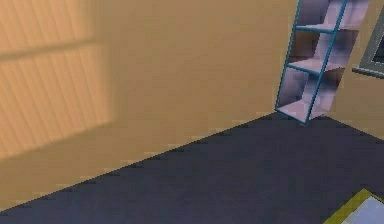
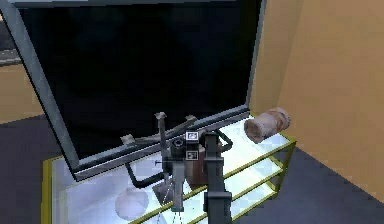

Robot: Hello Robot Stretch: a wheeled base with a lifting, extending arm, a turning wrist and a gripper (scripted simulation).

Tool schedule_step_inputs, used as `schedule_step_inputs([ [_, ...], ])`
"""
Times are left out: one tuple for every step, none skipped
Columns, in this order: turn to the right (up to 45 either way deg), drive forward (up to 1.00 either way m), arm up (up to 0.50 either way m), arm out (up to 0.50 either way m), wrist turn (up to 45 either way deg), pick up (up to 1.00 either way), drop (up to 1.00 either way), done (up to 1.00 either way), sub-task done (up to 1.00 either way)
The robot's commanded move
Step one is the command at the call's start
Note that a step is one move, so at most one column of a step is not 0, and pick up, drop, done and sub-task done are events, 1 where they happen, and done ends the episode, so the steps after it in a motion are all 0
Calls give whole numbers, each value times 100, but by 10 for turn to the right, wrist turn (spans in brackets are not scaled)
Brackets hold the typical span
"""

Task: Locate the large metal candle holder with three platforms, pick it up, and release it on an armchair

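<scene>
A grey metal candle holder point(image 2: 160, 128) with a thin upright stem and small platforms out to either side stands on the glass-topped TV stand point(image 2: 262, 160), in front of the big black screen point(image 2: 140, 70). My arm rises from the arm side view's bottom edge, and the gripper point(image 2: 174, 162) is right at the candle holder's stem, with a brown cylinder point(image 2: 203, 166) close beside it. Because these things stand on the stand at and behind the gripper, I cannot tell whether it holds anything.
A brownish vase point(image 2: 266, 125) lies on the stand's right end and a clear bowl point(image 2: 130, 205) rests near its front. In the forward view, a blue-framed shelf unit point(image 1: 318, 60) stands against the tan wall, with dark floor point(image 1: 230, 175) ahead and the stand's yellow corner point(image 1: 368, 208) at bottom right.
</scene>
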Motion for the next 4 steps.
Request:
schedule_step_inputs([
  [0,0,0,0,450,0,0,0,0],
  [0,0,0,0,450,0,0,0,0],
  [0,0,0,0,450,0,0,0,0],
  [0,0,0,0,120,0,0,0,0],
])
